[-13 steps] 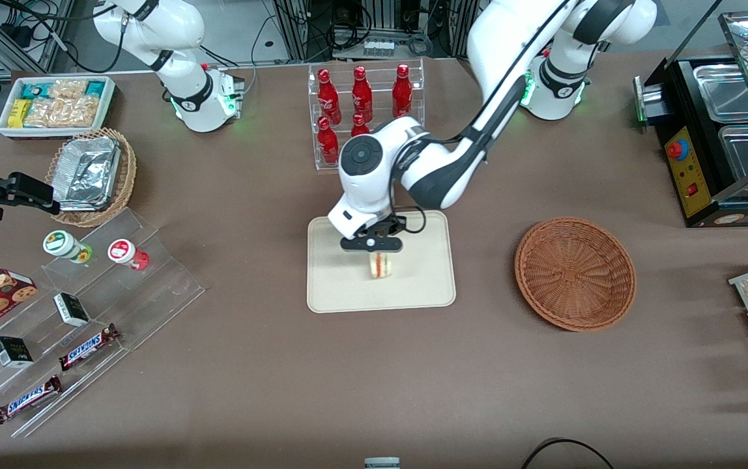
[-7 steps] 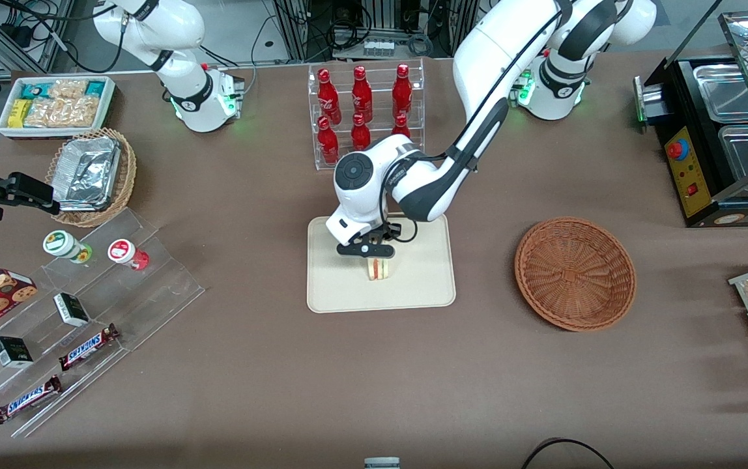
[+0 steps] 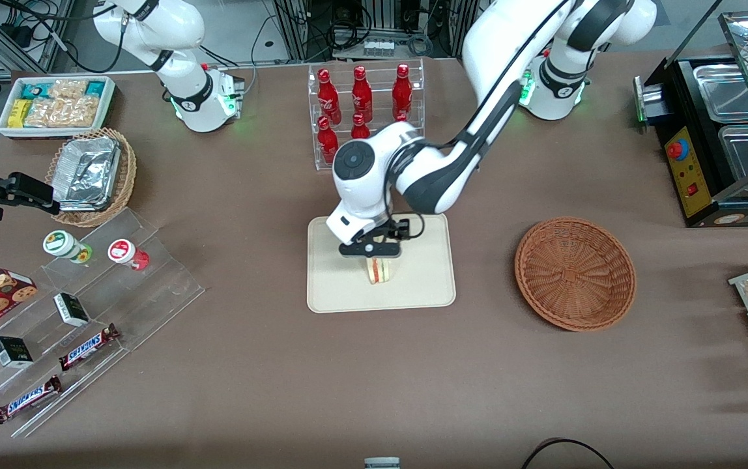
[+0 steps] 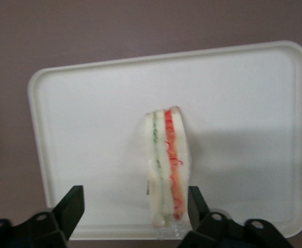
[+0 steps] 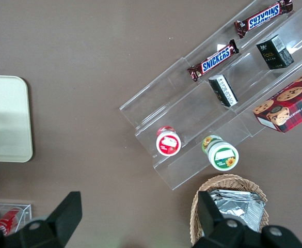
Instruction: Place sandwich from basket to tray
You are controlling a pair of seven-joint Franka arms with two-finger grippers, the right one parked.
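A: Where is the small triangular white-bread sandwich (image 3: 379, 270) with its orange-red and green layers?

B: Standing on edge on the flat cream-beige rectangular tray (image 3: 335, 286), near the tray's middle. In the wrist view the sandwich (image 4: 166, 173) sits between the two black fingers (image 4: 70, 209), with a gap only on the left.

A: So the left arm's gripper (image 3: 374, 255) has let go?

B: Its fingers are spread wide and touch nothing. It hangs just above the sandwich's top.

A: What differs from a second ago?

B: Then the sandwich was held a little above the tray. Half a second ago it already stood on the tray, and the gripper has since lifted slightly, with the arm's white wrist raised a touch. The sandwich has stayed put.

A: And the round reddish-brown woven wicker basket (image 3: 575, 272)?

B: At three o'clock from the tray in the front view, well apart from it, toward the working arm's end of the table. Nothing lies in it, and it has not shifted.
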